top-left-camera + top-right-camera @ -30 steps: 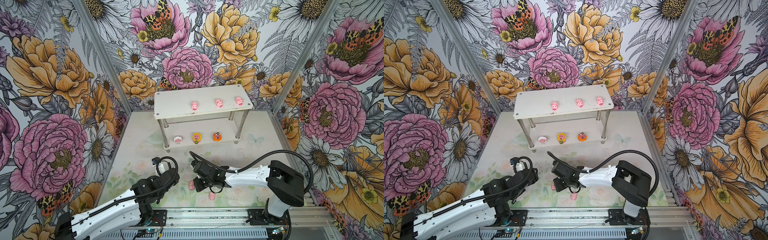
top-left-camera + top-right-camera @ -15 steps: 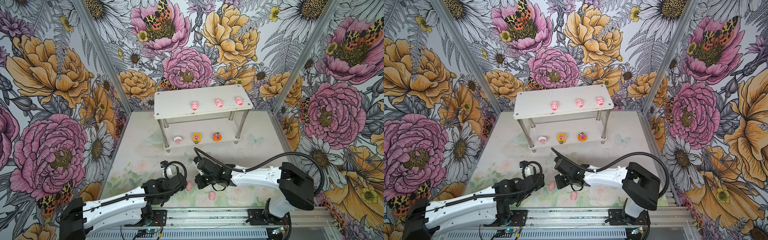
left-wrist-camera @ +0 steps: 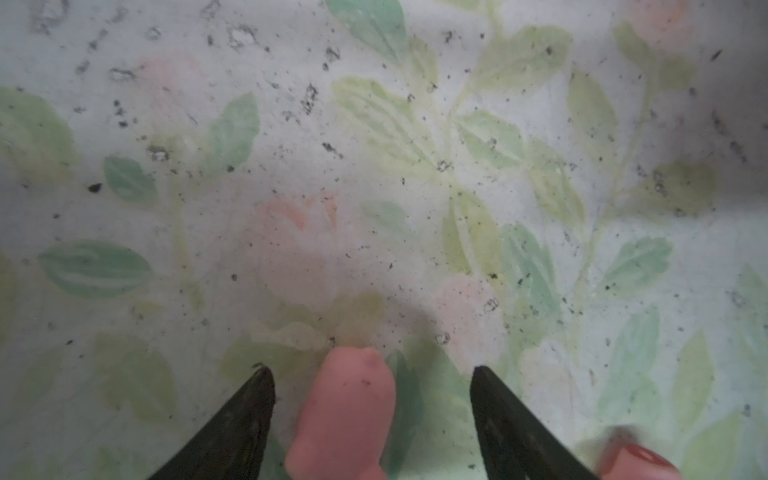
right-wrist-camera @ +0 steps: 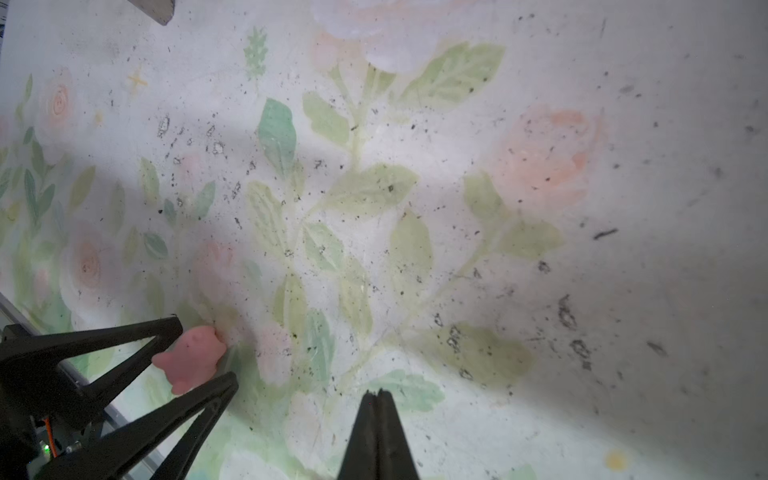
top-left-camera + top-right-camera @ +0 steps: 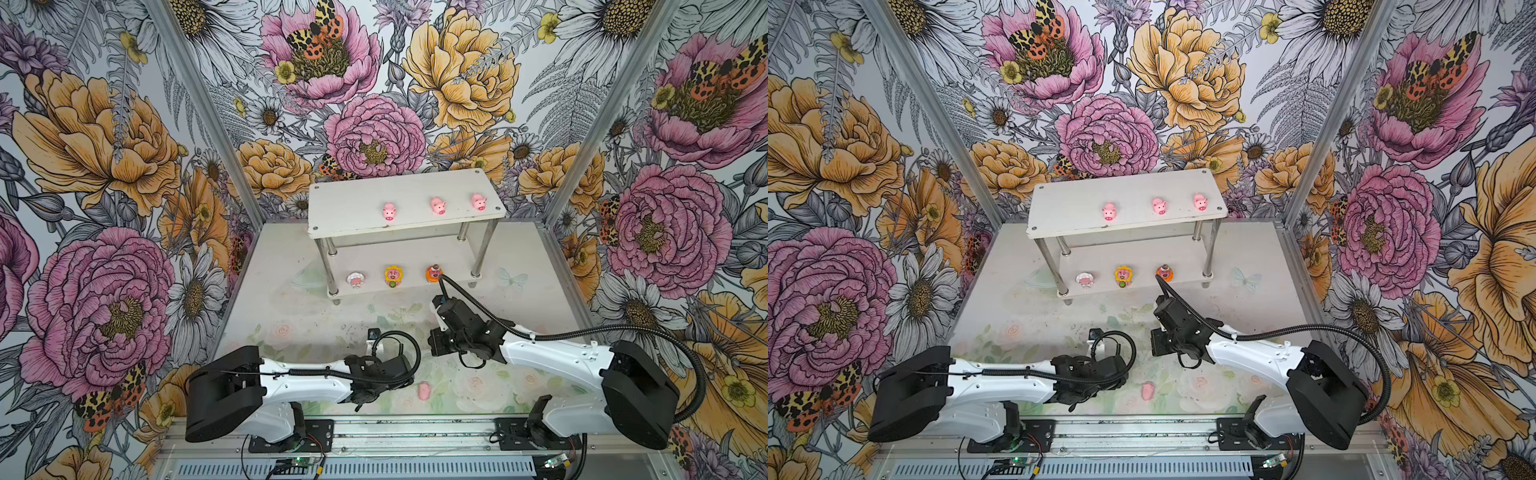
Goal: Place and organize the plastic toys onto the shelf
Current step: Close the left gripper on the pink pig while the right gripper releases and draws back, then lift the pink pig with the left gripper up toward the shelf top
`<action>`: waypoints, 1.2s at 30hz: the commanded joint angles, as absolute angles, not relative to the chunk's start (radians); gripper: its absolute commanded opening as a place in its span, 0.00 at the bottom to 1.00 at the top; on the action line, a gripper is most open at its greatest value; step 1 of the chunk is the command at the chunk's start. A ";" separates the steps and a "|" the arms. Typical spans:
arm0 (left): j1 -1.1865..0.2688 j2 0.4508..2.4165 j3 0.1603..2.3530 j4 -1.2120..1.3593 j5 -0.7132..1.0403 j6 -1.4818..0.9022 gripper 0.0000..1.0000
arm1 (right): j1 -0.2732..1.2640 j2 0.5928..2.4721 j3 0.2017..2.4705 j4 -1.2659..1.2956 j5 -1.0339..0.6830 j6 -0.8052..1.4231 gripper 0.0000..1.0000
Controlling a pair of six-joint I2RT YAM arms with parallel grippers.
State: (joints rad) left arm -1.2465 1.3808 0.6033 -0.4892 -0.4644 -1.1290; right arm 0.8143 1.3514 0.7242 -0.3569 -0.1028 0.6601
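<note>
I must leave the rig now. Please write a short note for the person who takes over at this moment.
Left claw: open around a pink pig on the table, not yet gripping.
Right claw: shut, empty, over the table.
Shelf: three pink pigs on top, three bigger figures below; done.
Left to do: grip this pig, then the second loose pig nearby, and put both on the shelf.

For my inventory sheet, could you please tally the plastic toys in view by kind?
Small pink pigs: 5 (three on the shelf, one loose pig off it, one pig between the fingers of the open left pincer)
White-hooded figure: 1
Yellow sunflower figure: 1
Orange figure: 1
Total: 8
</note>
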 commanded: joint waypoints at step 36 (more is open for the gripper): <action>-1.056 1.053 1.179 -1.140 -0.674 -0.948 0.18 | 0.736 1.272 0.628 -0.318 -0.078 0.544 0.01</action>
